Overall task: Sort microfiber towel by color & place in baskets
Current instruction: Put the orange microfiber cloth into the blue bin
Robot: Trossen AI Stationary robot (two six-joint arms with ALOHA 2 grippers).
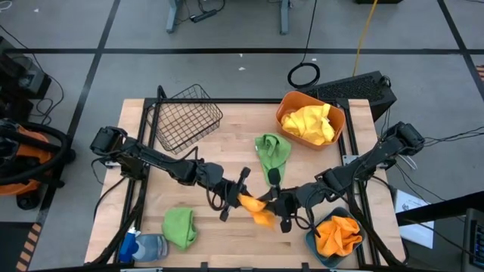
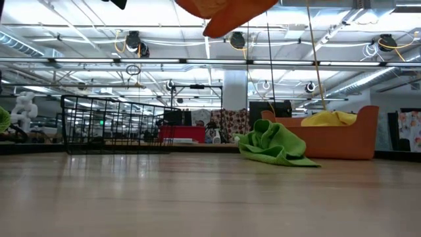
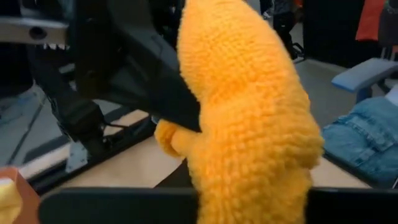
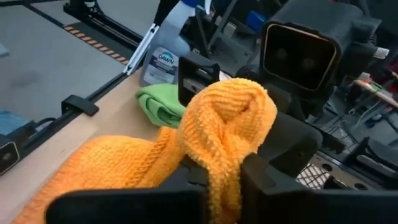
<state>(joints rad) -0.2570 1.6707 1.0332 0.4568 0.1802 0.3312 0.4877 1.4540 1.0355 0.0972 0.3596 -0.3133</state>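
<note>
Two pairs of dark fingers meet on one fluffy orange microfiber towel (image 1: 257, 209) held above the front middle of the wooden worktop (image 1: 227, 151). The left fingers (image 1: 243, 198) pinch one end of it. The right fingers (image 4: 219, 177) are closed on the other end, with cloth bunched between them.

Just behind the pair lies a crumpled green microfiber towel (image 1: 272, 149). A second green towel (image 1: 180, 227) sits at the front left, touching a blue-and-white plastic bottle (image 1: 142, 246) at the corner.

Farther out, the black wire mesh basket (image 1: 184, 115) stands tilted at the back left. The orange plastic basket (image 1: 311, 121) at the back right holds yellow towels (image 1: 308, 122). The dark teal plastic basket (image 1: 311, 243) at the front right, beside the right arm, holds another orange towel (image 1: 338, 234).
</note>
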